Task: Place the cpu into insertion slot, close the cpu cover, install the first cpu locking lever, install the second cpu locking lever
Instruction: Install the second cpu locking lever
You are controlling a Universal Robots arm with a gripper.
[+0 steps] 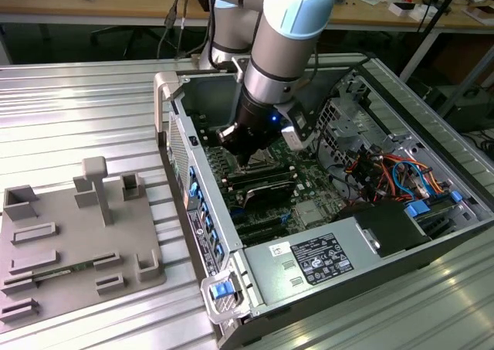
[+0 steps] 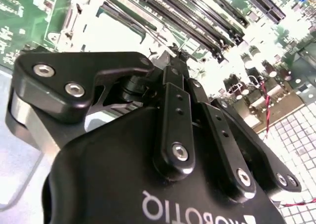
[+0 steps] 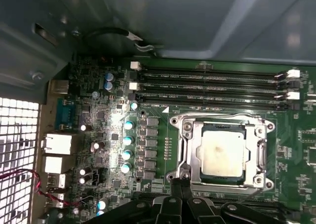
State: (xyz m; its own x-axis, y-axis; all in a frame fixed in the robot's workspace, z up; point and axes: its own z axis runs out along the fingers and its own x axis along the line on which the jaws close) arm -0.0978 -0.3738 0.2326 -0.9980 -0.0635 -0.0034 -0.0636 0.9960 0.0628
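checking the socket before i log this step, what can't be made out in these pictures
- Exterior view: the insertion slot is hidden behind the hand and arm.
- Second wrist view: the hand's body blocks the near board, and glare washes out the area around the socket.
- First wrist view: the cpu sits in the insertion slot, but whether the cpu cover is latched can't be told; the hand covers the near rim.

Print in view, little of it legible

White lettering runs upside down across the black body of the gripper (image 2: 171, 61) in the second wrist view; a black label (image 1: 320, 259) with dense white print and small symbols sits on the grey box (image 1: 309, 276) in the exterior view, too fine to make out; tiny white markings line the memory slots (image 3: 212, 76) in the first wrist view, unreadable.
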